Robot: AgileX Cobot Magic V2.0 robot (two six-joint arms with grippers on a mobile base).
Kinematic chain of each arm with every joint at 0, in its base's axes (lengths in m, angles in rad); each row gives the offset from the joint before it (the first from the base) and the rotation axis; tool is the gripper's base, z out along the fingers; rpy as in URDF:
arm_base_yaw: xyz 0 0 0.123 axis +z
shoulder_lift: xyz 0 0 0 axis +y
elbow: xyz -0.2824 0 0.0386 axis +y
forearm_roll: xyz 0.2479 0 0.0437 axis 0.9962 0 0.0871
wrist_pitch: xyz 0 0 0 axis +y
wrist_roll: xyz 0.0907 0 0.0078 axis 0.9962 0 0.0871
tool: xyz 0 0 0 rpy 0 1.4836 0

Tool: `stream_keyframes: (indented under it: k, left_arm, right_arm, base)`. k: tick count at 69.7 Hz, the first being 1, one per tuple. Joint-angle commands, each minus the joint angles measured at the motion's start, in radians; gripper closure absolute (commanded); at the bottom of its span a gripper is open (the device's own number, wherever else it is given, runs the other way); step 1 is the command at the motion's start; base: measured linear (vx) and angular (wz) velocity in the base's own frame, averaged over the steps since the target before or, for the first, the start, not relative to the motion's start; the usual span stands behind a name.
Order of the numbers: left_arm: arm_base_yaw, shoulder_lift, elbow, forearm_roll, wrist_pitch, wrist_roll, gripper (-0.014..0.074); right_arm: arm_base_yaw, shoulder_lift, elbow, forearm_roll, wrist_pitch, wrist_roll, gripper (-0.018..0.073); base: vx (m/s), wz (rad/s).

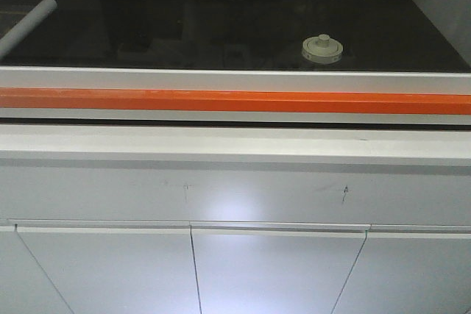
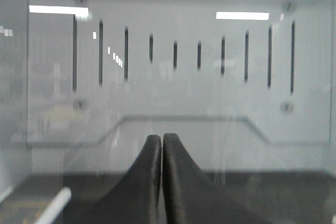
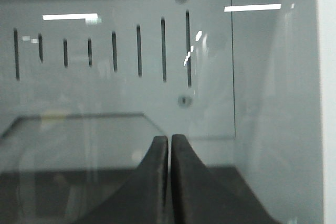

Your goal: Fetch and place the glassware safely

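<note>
The glassware, a squat clear jar under a wide cream-white lid with a central knob, stands on the black worktop right of centre, inside the cabinet. Neither arm shows in the front view. The left wrist view has my left gripper shut, its black fingers pressed together with nothing between them, facing the pale slotted back wall. My right gripper is likewise shut and empty in the right wrist view. A sliver of the jar's lid appears at the lower right edge of the left wrist view.
A grey cylindrical rod lies slanted at the worktop's left edge; its pale end shows low left in the left wrist view. An orange strip and white sill run along the front. A side wall stands close on the right.
</note>
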Motion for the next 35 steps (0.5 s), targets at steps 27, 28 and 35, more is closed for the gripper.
stream_keyframes:
  k: [27,28,35]
  left_arm:
    - [-0.005,0.291,0.068,0.0,-0.042,-0.021,0.0603]
    - [-0.005,0.293,0.083,0.0,-0.055,-0.023,0.0603]
    - [-0.005,0.317,0.208,0.0,-0.266,-0.059,0.0603]
  right_arm:
    - [0.023,0.293,0.035,0.0,-0.057,0.003,0.0563]
    - [0.026,0.296,0.041,0.0,-0.067,0.003,0.0563]
    - [0.065,0.334,0.149,-0.001,-0.232,-0.001,0.0563]
  base:
    - [0.0,0.0]
    - [0.0,0.0]
    - [0.0,0.0]
